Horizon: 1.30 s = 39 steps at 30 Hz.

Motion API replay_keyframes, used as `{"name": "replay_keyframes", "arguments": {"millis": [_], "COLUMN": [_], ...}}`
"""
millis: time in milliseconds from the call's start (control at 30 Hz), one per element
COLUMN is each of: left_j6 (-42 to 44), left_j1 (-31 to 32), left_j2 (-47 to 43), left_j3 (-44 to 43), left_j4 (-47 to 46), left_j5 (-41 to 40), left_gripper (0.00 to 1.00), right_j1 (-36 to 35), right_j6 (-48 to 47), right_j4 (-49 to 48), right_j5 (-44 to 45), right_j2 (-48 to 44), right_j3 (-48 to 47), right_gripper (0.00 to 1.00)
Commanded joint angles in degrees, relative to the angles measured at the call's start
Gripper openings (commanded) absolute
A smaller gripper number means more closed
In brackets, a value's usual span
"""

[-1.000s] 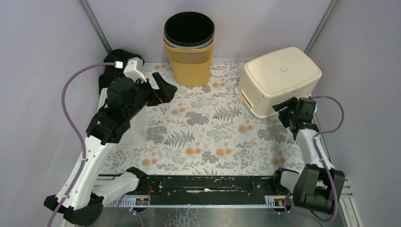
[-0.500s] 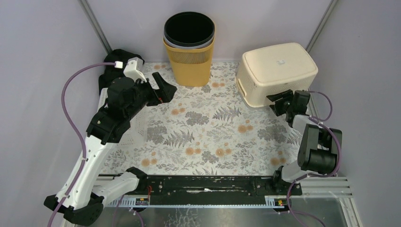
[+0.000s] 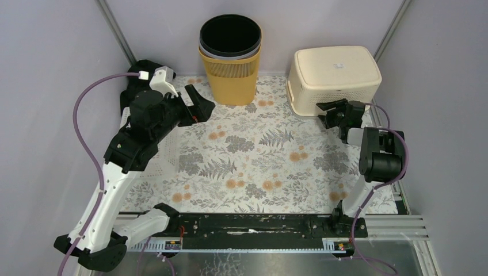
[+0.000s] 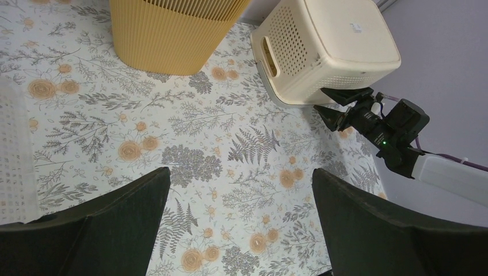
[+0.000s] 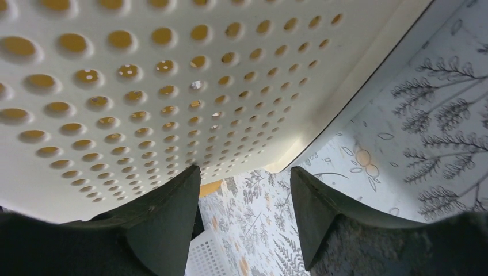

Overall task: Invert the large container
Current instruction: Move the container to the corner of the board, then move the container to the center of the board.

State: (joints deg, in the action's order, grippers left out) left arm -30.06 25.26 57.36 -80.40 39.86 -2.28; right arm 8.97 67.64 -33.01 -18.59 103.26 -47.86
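The left arm [image 3: 124, 152] climbs from its base at the near left corner, bends at the elbow and leans toward the far left. The left gripper [image 3: 201, 107] points right, toward the middle, with its jaws spread wide. The right arm [image 3: 380, 155] stands folded steeply on the right side. Its wrist tips forward, and the right gripper [image 3: 324, 115] aims far and left, held low with its jaws parted.

Lg container [image 3: 335, 72]: matt plastic, perforated sides, smooth top. Bin [image 3: 230, 80]: ribbed plastic.

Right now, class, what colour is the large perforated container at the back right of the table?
Cream; the container shows best in the top external view.
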Motion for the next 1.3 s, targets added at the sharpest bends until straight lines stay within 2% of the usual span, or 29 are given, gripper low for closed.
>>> {"name": "replay_keyframes", "arguments": {"millis": [0, 200, 433, 600, 767, 967, 1033, 1067, 1267], "left_j6": [0.61, 0.62, 0.69, 0.35, -1.73, -4.78, -5.71, -6.2, -8.74], "left_j1": [-0.36, -0.36, -0.35, -0.4, -0.34, -0.39, -0.33, -0.3, -0.29], "left_j2": [-1.02, -1.2, -1.03, -2.05, -4.76, -5.65, -5.36, -5.15, -4.15], "left_j3": [-1.87, -1.72, -0.92, 0.36, 10.01, 21.98, 25.49, 27.3, 34.49], "left_j4": [0.74, 1.1, 1.01, 1.33, -2.2, -9.83, -13.01, -14.58, -21.65], "left_j5": [-1.35, -1.68, -2.01, -1.27, 0.75, 5.09, 6.69, 7.5, 9.73], "left_gripper": [1.0, 1.0, 1.0, 1.0, 1.0, 1.0, 1.0, 1.0, 1.0], "right_j1": [-0.06, 2.68, 4.72, 4.46, 2.67, -3.15, -6.28, -7.72, -16.13], "right_j6": [1.69, 1.36, -2.5, -13.64, -21.97, -26.35, -27.01, -27.03, -27.87], "right_j4": [-3.41, -2.47, -0.49, 15.48, 26.21, 31.76, 33.18, 33.68, 36.95], "right_j5": [2.29, 2.4, -2.6, -8.0, -11.09, -12.42, -11.89, -11.94, -10.55], "right_j2": [0.47, 0.01, -4.32, -12.86, -20.36, -25.52, -25.85, -25.72, -25.84], "right_j3": [-4.15, -3.93, -3.91, -7.85, -6.27, -5.08, -6.34, -7.15, -11.29], "right_gripper": [0.66, 0.68, 0.69, 0.72, 0.75, 0.82, 0.97, 1.0, 1.0]}}
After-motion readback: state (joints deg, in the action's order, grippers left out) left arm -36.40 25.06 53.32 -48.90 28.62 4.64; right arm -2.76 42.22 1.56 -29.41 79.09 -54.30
